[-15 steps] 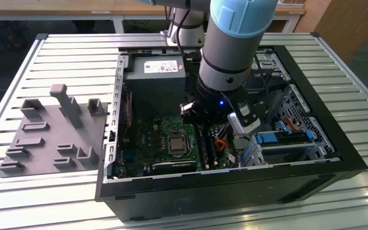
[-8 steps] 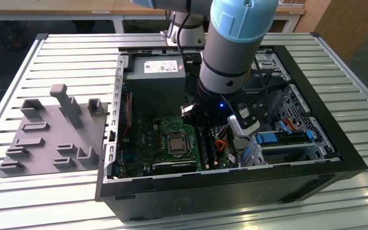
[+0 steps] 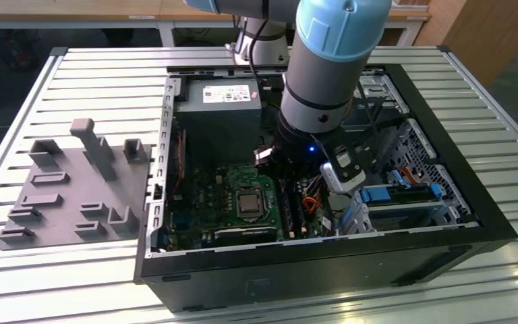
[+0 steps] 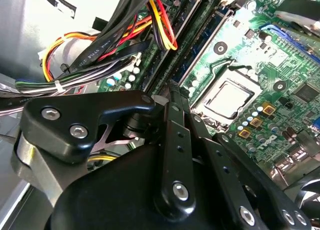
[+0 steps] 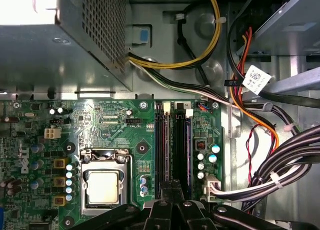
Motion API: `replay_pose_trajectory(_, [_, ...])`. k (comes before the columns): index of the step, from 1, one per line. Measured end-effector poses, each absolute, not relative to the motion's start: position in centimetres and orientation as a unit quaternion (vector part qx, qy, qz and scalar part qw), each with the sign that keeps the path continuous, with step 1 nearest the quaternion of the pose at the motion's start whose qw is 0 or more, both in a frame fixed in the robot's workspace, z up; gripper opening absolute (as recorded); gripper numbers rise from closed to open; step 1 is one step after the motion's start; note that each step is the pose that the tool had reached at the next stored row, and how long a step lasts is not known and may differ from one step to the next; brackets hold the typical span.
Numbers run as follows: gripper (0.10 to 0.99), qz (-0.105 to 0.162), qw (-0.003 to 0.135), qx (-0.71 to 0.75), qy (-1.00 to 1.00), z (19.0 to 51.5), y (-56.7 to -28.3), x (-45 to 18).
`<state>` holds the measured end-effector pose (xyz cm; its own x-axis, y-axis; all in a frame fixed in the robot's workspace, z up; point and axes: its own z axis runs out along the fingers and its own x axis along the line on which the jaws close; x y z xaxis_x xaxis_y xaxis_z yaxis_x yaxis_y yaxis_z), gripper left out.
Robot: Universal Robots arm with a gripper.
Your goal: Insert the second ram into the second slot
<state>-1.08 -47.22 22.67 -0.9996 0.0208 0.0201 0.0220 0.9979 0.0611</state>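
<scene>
My gripper [image 5: 172, 186] reaches down into the open computer case [image 3: 331, 263], over the memory slots [image 5: 165, 150] on the green motherboard. In both wrist views its two black fingers are pressed together, and nothing shows between them. A thin blue board edge, the ram [image 5: 188, 150], stands in a slot on the CPU side. In the second wrist view it appears as a long blue strip [image 4: 210, 39] beside the dark slots [image 4: 175, 44], just past the gripper [image 4: 173, 92]. Whether the tips touch a stick I cannot tell.
The CPU socket [image 5: 102, 185] lies beside the slots. A power supply [image 3: 218, 101] fills the case's far corner. Bundled cables [image 5: 280, 160] run close on the other side. A drive bay with blue clips [image 3: 394, 196] sits at the exterior view's right. A grey fixture plate [image 3: 70, 189] lies outside the case.
</scene>
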Motion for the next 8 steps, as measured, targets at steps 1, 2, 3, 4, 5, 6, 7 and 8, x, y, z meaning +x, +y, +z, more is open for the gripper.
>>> replay_pose_trajectory(1, [0.102,-0.031,0.01,-0.011,-0.999,22.66,-47.22,-1.08])
replay_pose_trajectory(2, [0.102,-0.031,0.01,-0.011,-0.999,22.66,-47.22,-1.08])
replay_pose_trajectory(3, [0.102,-0.031,0.01,-0.011,-0.999,22.65,-47.22,-1.08])
replay_pose_trajectory(4, [0.102,-0.031,0.01,-0.011,-0.999,22.64,-47.22,-1.08])
replay_pose_trajectory(5, [0.102,-0.031,0.01,-0.011,-0.999,22.61,-47.22,-1.08])
replay_pose_trajectory(6, [0.102,-0.031,0.01,-0.011,-0.999,22.54,-47.21,-1.08])
replay_pose_trajectory(7, [0.102,-0.031,0.01,-0.011,-0.999,22.47,-47.22,-1.08])
replay_pose_trajectory(8, [0.102,-0.031,0.01,-0.011,-0.999,22.39,-47.22,-1.08])
